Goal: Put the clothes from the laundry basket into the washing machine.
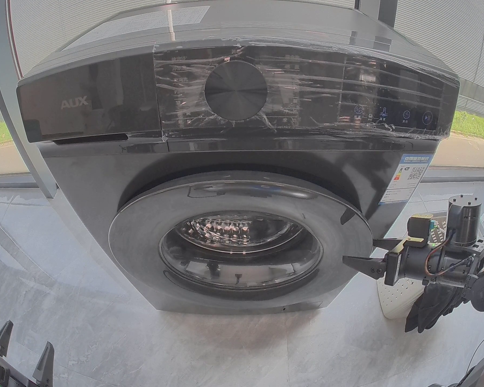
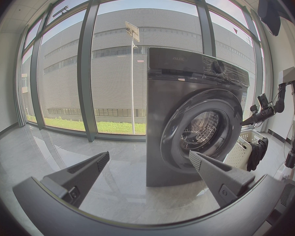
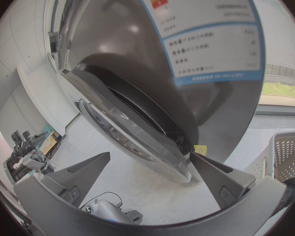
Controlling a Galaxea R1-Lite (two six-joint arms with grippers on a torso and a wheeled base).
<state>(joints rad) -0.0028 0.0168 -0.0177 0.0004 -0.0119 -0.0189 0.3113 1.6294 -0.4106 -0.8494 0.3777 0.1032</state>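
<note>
Two grippers are out, and neither holds anything. The right gripper (image 1: 360,251), at the middle right of the head view, has its jaws spread, one on each side of the right rim of the round door (image 1: 242,243) of the washing machine (image 1: 236,151). The left gripper (image 1: 28,333) sits low in the bottom left corner, jaws wide apart, well away from the machine.

By my reckoning the step in hand is getting the door open; no loading can start until then. From the front the door looks shut. In the right wrist view its rim (image 3: 134,138) stands off the dark seal behind it, but I cannot tell whether the latch has let go. The next move calls for closing on that rim, or hooking behind it, and swinging it out along its hinge arc without slipping off the smooth curved edge.

The clothes (image 1: 433,307), a dark bundle, hang over the edge of the white laundry basket (image 1: 398,299) at the lower right of the head view, just behind the right arm and beside the machine.

Underfoot is a glossy pale grey tiled floor (image 1: 199,345) that mirrors the machine. Tall windows (image 2: 111,66) with dark frames stand behind it, with grass and a long grey building outside.
</note>
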